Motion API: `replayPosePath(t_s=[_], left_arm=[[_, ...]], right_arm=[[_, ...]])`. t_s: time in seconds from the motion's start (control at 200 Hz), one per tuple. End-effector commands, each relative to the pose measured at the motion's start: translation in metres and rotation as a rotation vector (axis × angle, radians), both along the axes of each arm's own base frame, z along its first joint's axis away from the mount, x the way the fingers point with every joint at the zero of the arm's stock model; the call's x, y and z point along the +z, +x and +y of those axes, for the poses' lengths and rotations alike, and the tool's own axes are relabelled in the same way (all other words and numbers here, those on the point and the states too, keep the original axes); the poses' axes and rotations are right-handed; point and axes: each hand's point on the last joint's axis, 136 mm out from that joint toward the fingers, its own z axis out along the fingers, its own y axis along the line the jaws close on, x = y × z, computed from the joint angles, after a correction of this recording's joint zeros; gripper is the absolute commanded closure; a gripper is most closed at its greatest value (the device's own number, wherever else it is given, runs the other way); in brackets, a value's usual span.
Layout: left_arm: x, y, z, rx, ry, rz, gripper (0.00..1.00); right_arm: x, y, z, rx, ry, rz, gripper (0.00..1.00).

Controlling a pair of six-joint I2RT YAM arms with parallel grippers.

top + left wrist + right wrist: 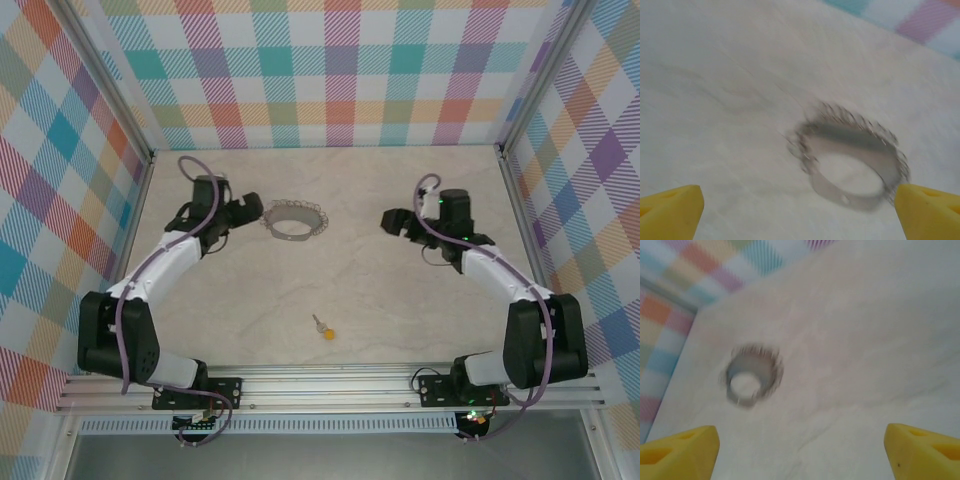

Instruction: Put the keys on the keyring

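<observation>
My left gripper stood wide open, its yellow wedge fingertips holding nothing. The keyring, a silvery loop fringed with small links, lay just beyond them on the pale marbled table. My right gripper gaped empty too, facing the keyring from well apart. The key — silver, with a rounded orange-yellow head — lay back toward the bases, between both arms.

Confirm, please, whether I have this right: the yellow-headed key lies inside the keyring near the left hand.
Not quite: the top view shows the key lying outside the keyring, apart from it, nearer the arm bases. The keyring is near the left hand.
</observation>
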Motion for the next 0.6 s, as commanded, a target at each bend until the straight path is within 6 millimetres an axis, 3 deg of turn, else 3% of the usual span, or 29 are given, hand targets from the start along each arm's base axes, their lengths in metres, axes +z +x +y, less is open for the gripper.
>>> replayPosePath(t_s=[0.0,0.075,0.155,0.285,0.595], left_arm=[[-0.026,-0.016,-0.055,-0.114,-0.039,0.164,0.03],[-0.037,-0.013,-0.084,-0.172,-0.010,0.197,0.03],[-0.049,-0.004,-0.102,-0.195,-0.003,0.219,0.03],[-0.074,0.014,-0.114,-0.187,0.000,0.260,0.03],[-0.114,0.048,-0.146,-0.202,-0.047,0.303,0.03]], right_arm=[[-0.016,-0.026,0.017,0.019,0.021,0.143,0.17],[-0.027,-0.032,0.015,-0.018,0.038,0.170,0.16],[-0.039,-0.037,0.010,-0.049,0.031,0.194,0.16],[-0.053,-0.047,0.002,-0.076,-0.002,0.229,0.16],[-0.055,-0.061,-0.008,-0.076,-0.059,0.203,0.15]])
